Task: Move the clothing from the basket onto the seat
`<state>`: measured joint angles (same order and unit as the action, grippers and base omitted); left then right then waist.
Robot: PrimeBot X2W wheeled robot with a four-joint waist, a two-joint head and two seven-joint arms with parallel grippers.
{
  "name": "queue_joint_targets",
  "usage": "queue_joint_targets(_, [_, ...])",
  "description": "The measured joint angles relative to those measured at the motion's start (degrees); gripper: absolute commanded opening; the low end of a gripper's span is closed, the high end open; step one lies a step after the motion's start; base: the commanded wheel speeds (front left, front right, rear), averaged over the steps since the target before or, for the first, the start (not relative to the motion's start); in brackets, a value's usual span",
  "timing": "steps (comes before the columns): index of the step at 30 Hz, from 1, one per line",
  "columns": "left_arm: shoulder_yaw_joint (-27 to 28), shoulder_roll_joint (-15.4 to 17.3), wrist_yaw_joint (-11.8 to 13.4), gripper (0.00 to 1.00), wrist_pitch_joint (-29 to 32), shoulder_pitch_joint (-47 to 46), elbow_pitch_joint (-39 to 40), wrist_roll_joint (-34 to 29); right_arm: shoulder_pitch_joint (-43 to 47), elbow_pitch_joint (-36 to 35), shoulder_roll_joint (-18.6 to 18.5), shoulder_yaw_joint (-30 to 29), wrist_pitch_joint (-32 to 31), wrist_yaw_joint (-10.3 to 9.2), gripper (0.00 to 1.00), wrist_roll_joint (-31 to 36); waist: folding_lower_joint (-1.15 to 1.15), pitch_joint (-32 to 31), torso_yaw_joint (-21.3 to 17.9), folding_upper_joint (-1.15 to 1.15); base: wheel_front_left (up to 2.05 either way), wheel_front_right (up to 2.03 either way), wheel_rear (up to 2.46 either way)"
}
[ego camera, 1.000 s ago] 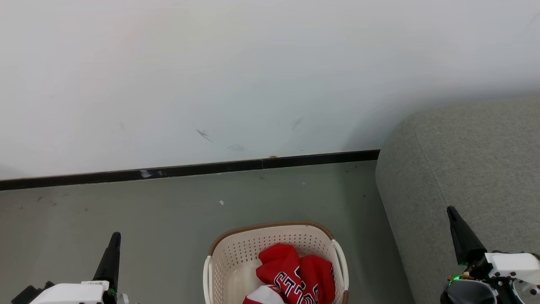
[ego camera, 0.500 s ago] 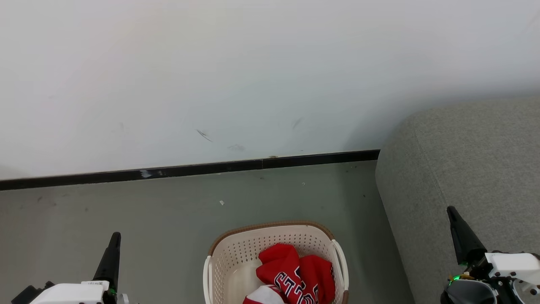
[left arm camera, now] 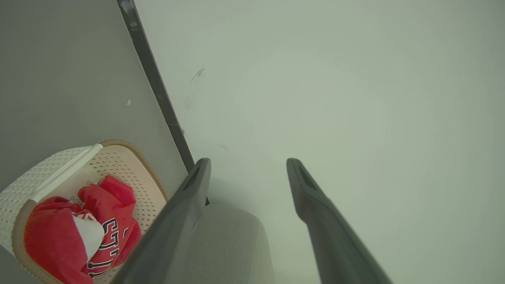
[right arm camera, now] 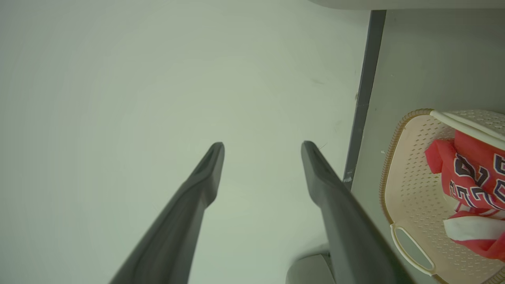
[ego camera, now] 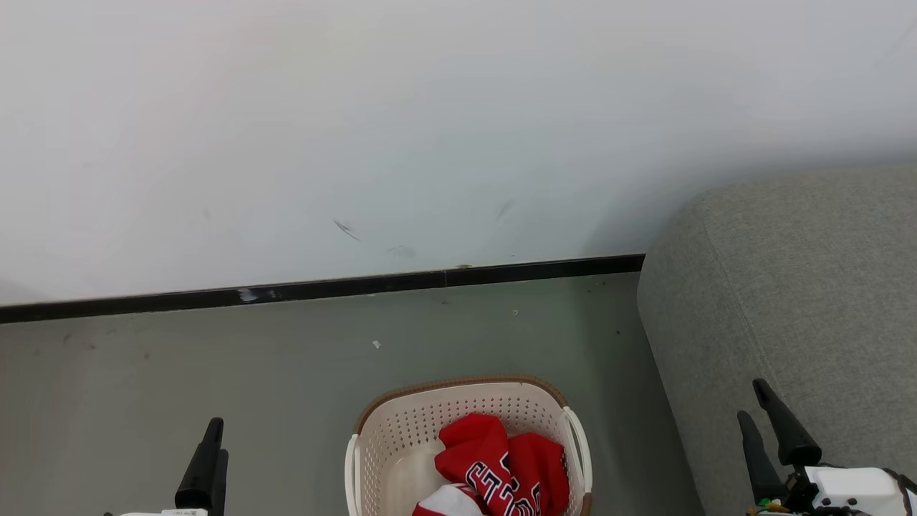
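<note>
The cream basket (ego camera: 458,383) with a brown rim stands on the floor at the bottom centre of the head view, cut off by the lower edge. The red clothing (ego camera: 501,459) with black lettering lies bunched inside it. The grey seat (ego camera: 802,287) rises just right of the basket. My left gripper (ego camera: 219,437) is open at the lower left, well left of the basket. My right gripper (ego camera: 751,399) is open at the lower right, in front of the seat's side. Both wrist views show spread, empty fingers, left gripper (left arm camera: 248,161) and right gripper (right arm camera: 263,145), with the basket (left arm camera: 59,157) (right arm camera: 410,177) and clothing (left arm camera: 110,197) (right arm camera: 473,169) off to one side.
A white wall fills the upper half, ending in a black baseboard (ego camera: 322,288). Grey-green floor (ego camera: 215,358) stretches between the wall and the basket. The seat's rounded corner (left arm camera: 229,244) stands close to the basket's right handle (ego camera: 582,437).
Both grippers have gone from shut to open. Each now sits lower in the head view. Basket, clothing and seat have not moved.
</note>
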<state>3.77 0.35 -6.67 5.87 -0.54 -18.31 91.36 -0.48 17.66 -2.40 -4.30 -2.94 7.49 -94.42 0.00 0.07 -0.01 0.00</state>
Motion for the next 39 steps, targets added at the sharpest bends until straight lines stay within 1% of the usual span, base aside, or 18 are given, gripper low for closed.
queue_joint_targets(7, [-0.92, 0.05, 0.00, 1.00, -1.49, 0.00, 0.92, -1.82, 0.00, -0.53, 0.00, 0.73, 1.21, 0.00, 1.00, 3.08, 0.00, -0.04, 0.00, 0.00, 0.00, 0.00, 0.00])
queue_joint_targets(13, [-1.85, 0.56, 0.00, 1.00, -3.00, -0.03, 1.83, -4.95, 0.00, -1.69, 0.00, 0.78, 2.34, 0.00, 1.00, 8.11, 0.04, -0.17, 0.00, 0.00, 0.00, 0.00, 0.00])
queue_joint_targets(18, [-2.69, 1.62, 0.24, 1.00, -4.03, -0.07, 2.67, -8.17, -0.02, -2.76, -0.01, 0.94, 3.03, 0.00, 1.00, 13.73, 0.19, -0.33, -0.01, 0.00, 0.00, 0.00, 0.00])
queue_joint_targets(22, [-3.56, 1.90, 0.56, 1.00, -5.01, -0.09, 3.24, -11.45, -0.02, -3.92, -0.01, 1.29, 3.68, 0.00, 1.00, 18.64, 0.37, -0.48, 0.01, 0.00, 0.00, 0.00, 0.00])
queue_joint_targets(31, [-5.72, 3.27, 2.00, 1.00, -6.72, -0.15, 4.68, -19.81, -0.02, -4.81, -0.01, 2.54, 5.30, 0.00, 1.00, 29.26, 0.73, -1.01, 0.10, 0.00, 0.00, 0.00, 0.00])
queue_joint_targets(39, [-7.31, 3.69, 3.87, 1.00, -8.56, -0.15, 6.49, -28.00, 0.03, -5.94, 0.00, 3.60, 6.82, 0.00, 1.00, 38.18, 0.80, -1.57, 0.15, 0.00, 0.00, 0.00, 0.00])
